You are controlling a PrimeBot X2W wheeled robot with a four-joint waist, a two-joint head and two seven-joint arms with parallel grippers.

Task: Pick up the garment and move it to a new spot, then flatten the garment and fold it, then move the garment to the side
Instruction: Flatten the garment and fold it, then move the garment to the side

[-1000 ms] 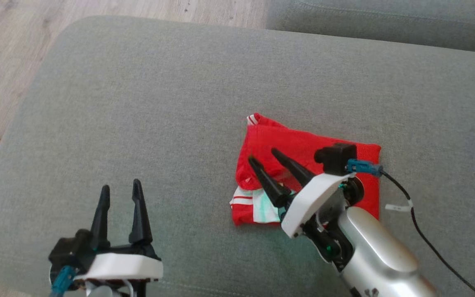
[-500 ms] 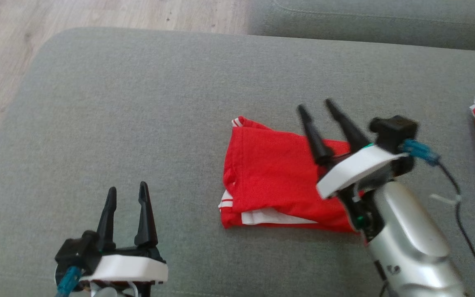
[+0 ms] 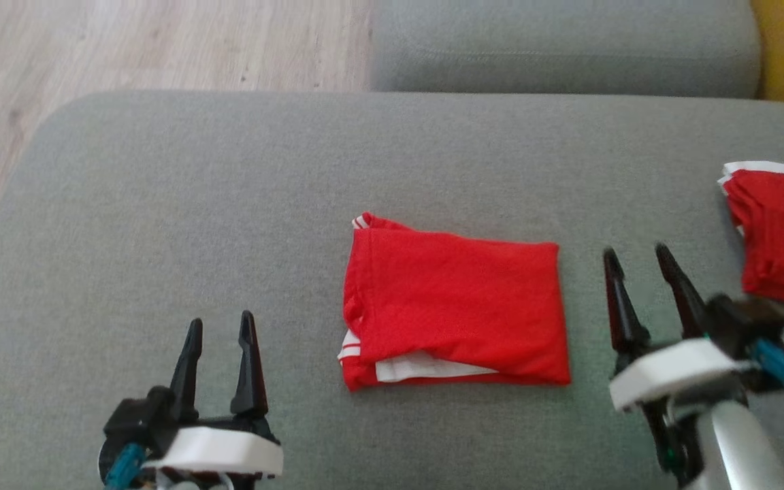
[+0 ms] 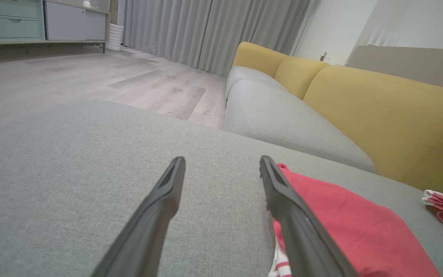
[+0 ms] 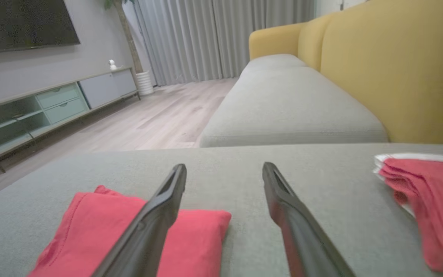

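Gaping empty, my left jaws and right jaws flanked the folded garment (image 3: 453, 306). It lay on the cushion (image 3: 215, 204).

Long black tapered fingers (image 3: 249, 367), white wrist plates (image 3: 218, 457) at their base, teal cable plugs (image 3: 776, 362) alongside, silver forearm (image 3: 732, 442) behind right gripper (image 3: 635, 250)
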